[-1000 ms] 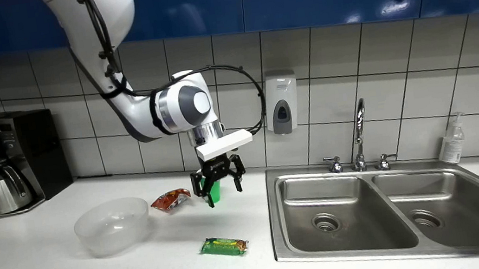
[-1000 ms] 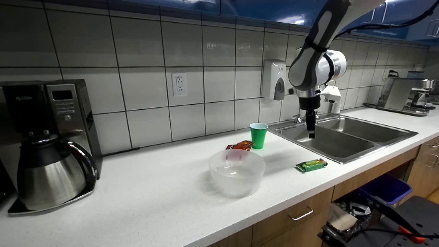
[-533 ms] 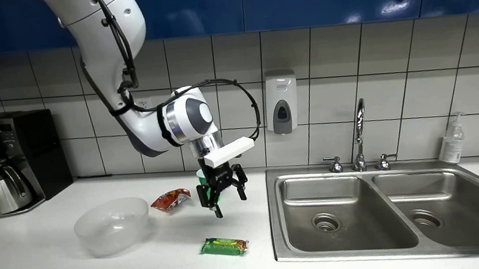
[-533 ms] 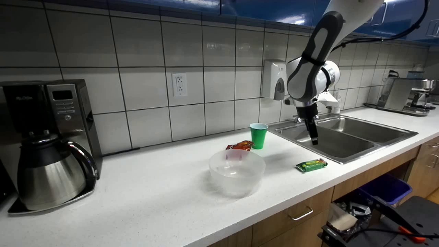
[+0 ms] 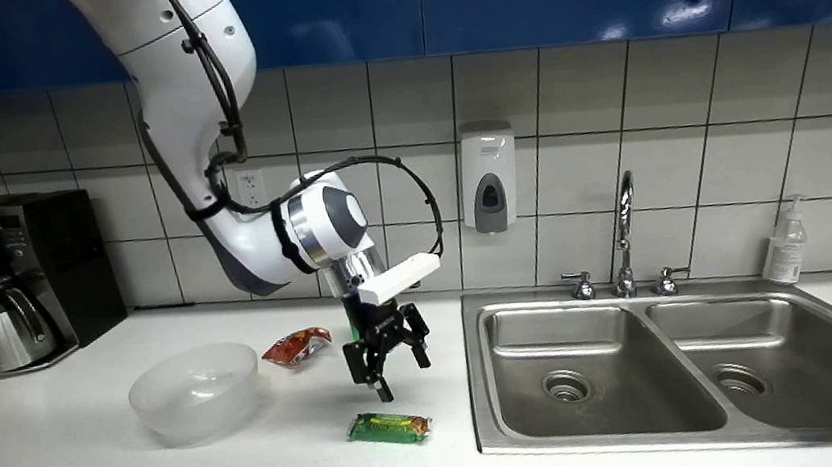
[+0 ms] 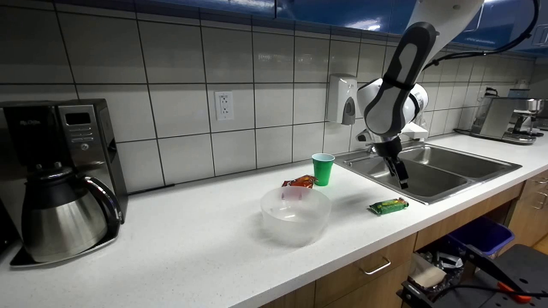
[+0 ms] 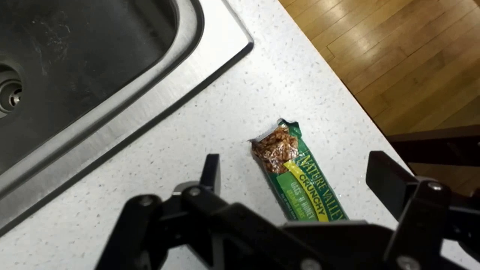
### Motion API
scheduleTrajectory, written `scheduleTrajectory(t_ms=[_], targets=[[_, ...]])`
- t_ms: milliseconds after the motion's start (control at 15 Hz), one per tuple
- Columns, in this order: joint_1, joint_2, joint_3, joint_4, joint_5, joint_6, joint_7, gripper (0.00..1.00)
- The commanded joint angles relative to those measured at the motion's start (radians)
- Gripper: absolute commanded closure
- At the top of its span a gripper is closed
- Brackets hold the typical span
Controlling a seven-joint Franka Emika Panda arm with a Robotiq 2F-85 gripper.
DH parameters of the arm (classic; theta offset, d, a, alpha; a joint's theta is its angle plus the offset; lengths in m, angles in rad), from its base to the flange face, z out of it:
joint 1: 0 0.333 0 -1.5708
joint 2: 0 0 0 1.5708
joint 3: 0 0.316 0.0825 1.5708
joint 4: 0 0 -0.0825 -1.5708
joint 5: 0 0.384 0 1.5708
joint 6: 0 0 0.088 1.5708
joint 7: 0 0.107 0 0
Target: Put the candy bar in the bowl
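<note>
The candy bar, a green packet, lies flat on the counter near its front edge in both exterior views [image 5: 388, 429] [image 6: 388, 206]. The clear bowl [image 5: 186, 420] stands upright to its left on the counter; it also shows in an exterior view [image 6: 295, 231] and holds nothing that I can see. My gripper [image 5: 403, 376] is open and empty, tilted, a little above and behind the bar; it also shows from the side [image 6: 403, 184]. In the wrist view the gripper's fingers [image 7: 296, 170] appear either side of the bar [image 7: 279, 150], whose near end is hidden by the gripper body.
A red-orange packet [image 5: 297, 346] lies behind the bowl. A green cup [image 6: 323, 171] stands beside that packet. The sink's metal rim [image 5: 484, 387] borders the counter right of the bar. A coffee maker [image 5: 32, 279] stands at the far left. The counter edge [image 7: 352, 93] is close to the bar.
My gripper has come down and forward toward the candy bar and tilted more. It has stayed open. The bar, bowl, cup and red-orange packet have not moved.
</note>
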Motion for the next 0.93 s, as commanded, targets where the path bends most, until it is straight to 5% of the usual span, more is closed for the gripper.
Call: scheduleTrajectory(t_ms=[0, 867], targets=[[-0.011, -0.015, -0.014, -0.045, -0.105, 0.024, -0.022, 0.00], [-0.035, 0.076, -0.034, -0.040, -0.491, 0.207, 0.095, 0.00]])
